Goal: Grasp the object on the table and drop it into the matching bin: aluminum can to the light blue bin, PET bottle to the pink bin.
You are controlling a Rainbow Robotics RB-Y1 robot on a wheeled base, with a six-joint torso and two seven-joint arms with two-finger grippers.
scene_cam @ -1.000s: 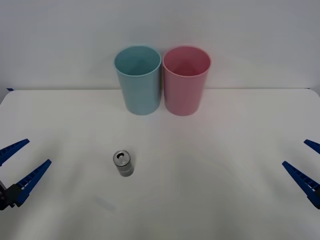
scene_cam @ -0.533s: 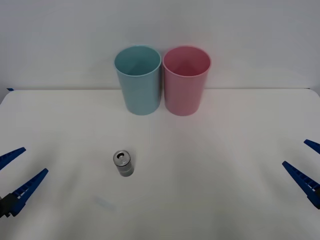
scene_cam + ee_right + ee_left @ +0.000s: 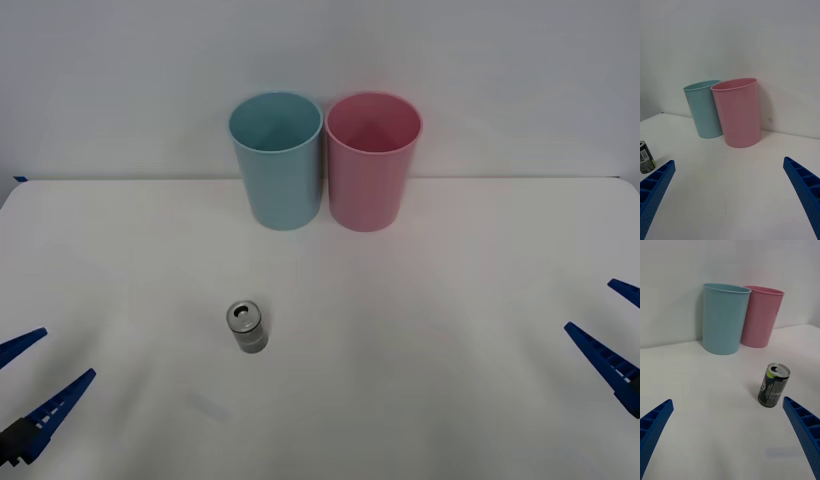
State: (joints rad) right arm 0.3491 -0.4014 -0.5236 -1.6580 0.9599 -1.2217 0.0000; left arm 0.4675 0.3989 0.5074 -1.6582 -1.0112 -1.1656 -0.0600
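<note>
I see the aluminum can (image 3: 246,327) standing upright on the white worktop (image 3: 420,300), apart from the light blue bin (image 3: 277,160); left gripper (image 3: 32,388) has spread fingers and holds nothing; I judge the can light, thin-walled, slippery, so I would pinch its middle gently.

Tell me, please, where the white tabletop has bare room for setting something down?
Bare: the white tabletop between the small silver-grey metal can and open right gripper, and left of the can. Crowded: the light blue plastic bin beside the pink plastic bin.
</note>
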